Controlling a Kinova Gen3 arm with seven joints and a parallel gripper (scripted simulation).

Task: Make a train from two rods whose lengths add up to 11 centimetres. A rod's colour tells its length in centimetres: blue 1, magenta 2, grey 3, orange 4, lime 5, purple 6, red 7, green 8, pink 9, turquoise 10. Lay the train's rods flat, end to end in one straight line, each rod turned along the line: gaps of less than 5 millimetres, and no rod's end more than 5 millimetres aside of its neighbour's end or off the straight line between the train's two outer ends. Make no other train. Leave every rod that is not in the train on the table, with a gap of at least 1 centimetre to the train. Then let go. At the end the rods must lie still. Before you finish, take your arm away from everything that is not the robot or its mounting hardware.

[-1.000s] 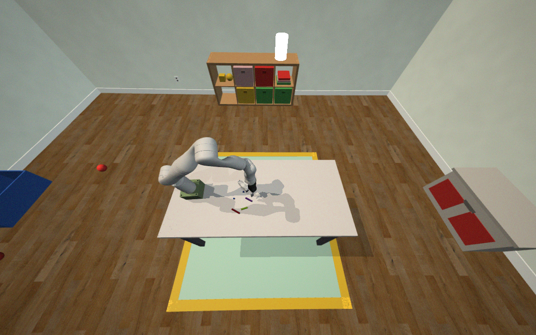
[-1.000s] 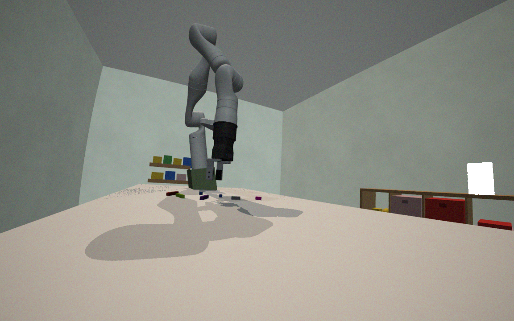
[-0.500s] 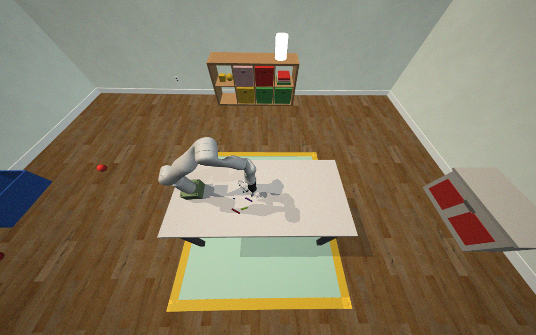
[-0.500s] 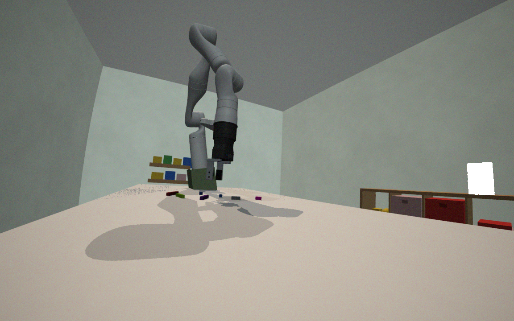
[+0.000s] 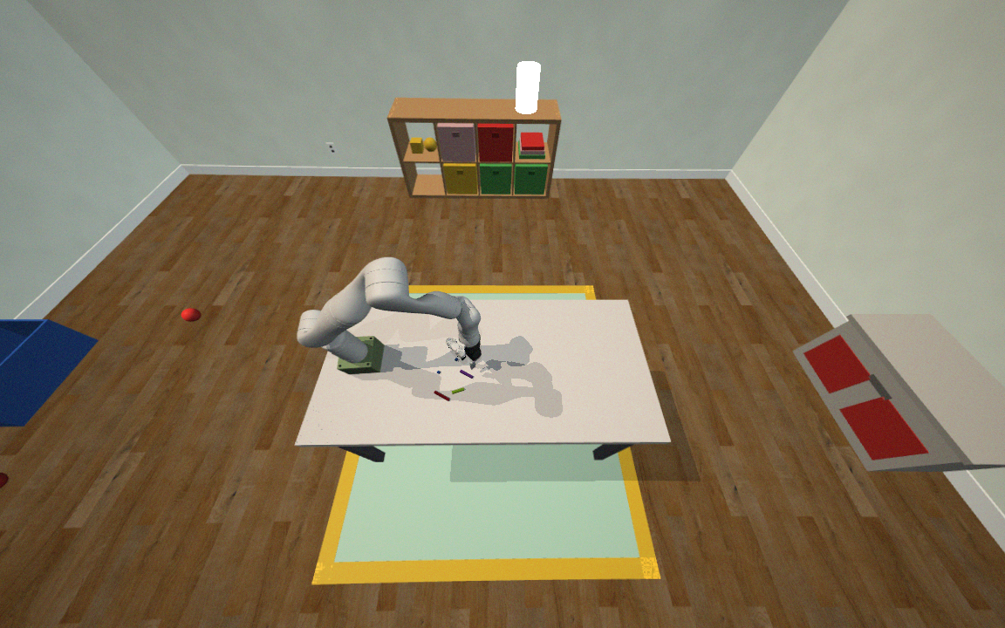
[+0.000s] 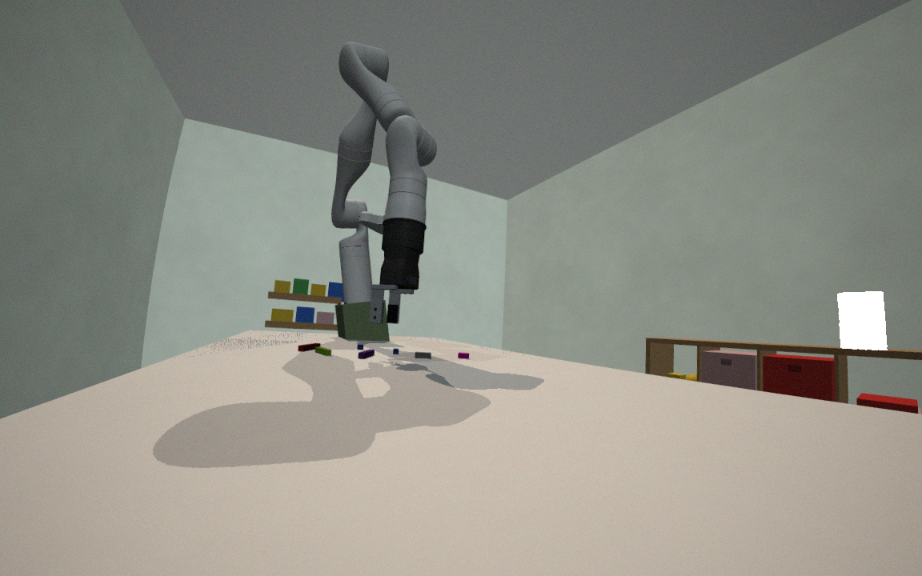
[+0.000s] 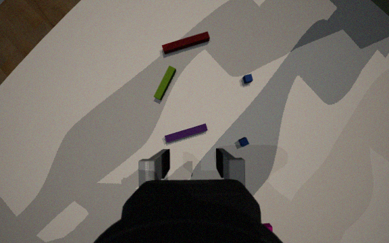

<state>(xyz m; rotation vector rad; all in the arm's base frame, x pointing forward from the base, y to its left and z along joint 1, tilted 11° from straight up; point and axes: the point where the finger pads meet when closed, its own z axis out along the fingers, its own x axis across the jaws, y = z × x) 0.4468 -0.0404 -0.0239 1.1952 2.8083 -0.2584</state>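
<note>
The purple rod [image 5: 466, 373] [image 6: 366, 354] [image 7: 186, 133] and lime rod [image 5: 457, 390] [image 6: 322, 350] [image 7: 165, 83], my likely eleven, are lying apart on the worktop [image 5: 591, 374] [image 6: 522, 486] [image 7: 80, 44]; no train is forming; my hand [image 5: 472, 364] [image 6: 385, 321] [image 7: 192, 158] is hovering spread, holding nothing; picking, aligning and releasing are all remaining.

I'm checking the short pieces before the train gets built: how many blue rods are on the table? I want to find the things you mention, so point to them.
2. One blue rod [image 7: 243, 142] lies just beyond the open gripper [image 6: 386, 322] [image 7: 192, 158], off the purple rod's [image 5: 466, 373] [image 6: 366, 354] [image 7: 186, 133] end; the other blue rod [image 5: 438, 372] [image 7: 247, 78] lies nearer the arm's base.
</note>
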